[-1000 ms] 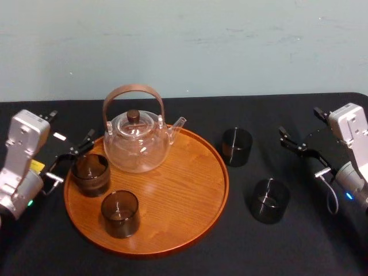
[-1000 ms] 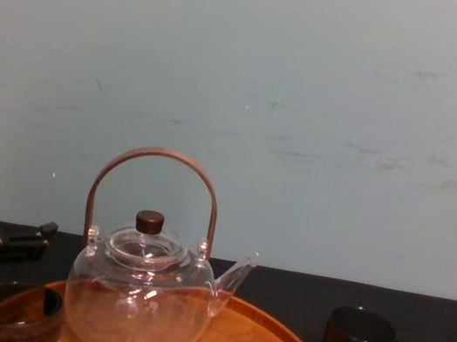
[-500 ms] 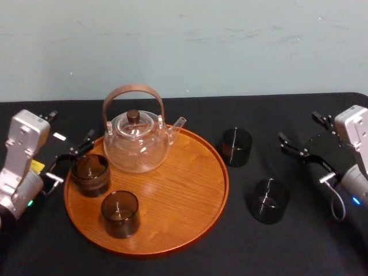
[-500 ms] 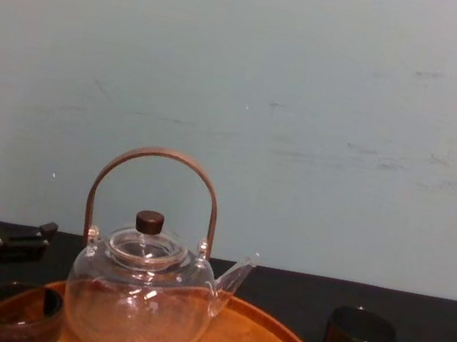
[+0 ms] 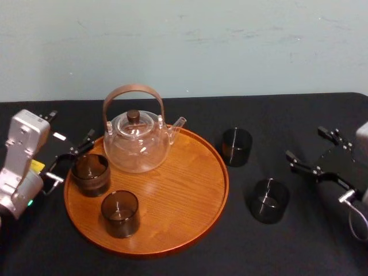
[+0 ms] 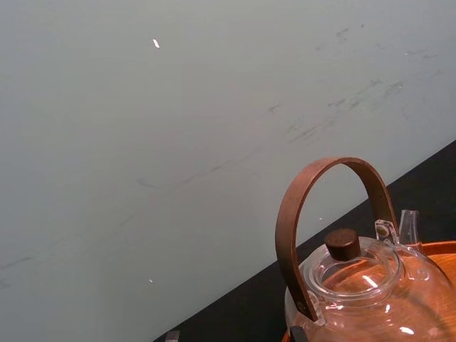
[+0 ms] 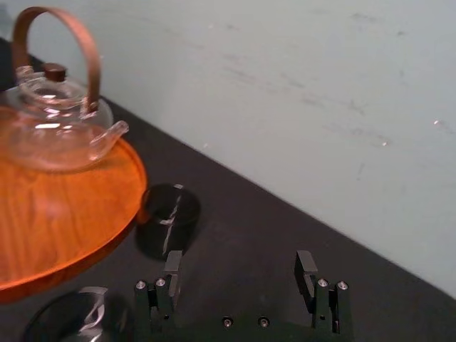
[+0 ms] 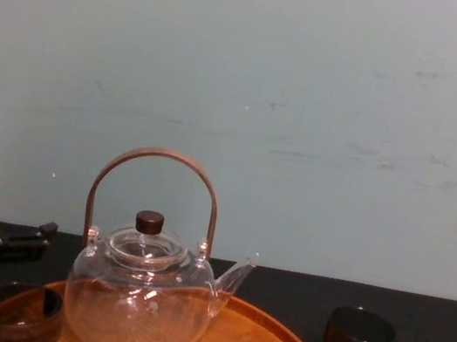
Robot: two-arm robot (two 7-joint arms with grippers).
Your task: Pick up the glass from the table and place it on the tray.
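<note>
**Right gripper open beside the glass on the table**

The right gripper (image 5: 305, 143) sits with fingers spread wide and empty, just right of the near glass (image 5: 269, 200), with bare black table (image 5: 276, 115) between them. That glass stands clear of the tray (image 5: 184, 184) rim. The left gripper (image 5: 70, 125), fingers apart and empty, is at the tray's left edge.

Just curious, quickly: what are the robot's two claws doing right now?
Left gripper: open, empty, beside the tray.
Right gripper: open, empty, near a glass on the table.
</note>
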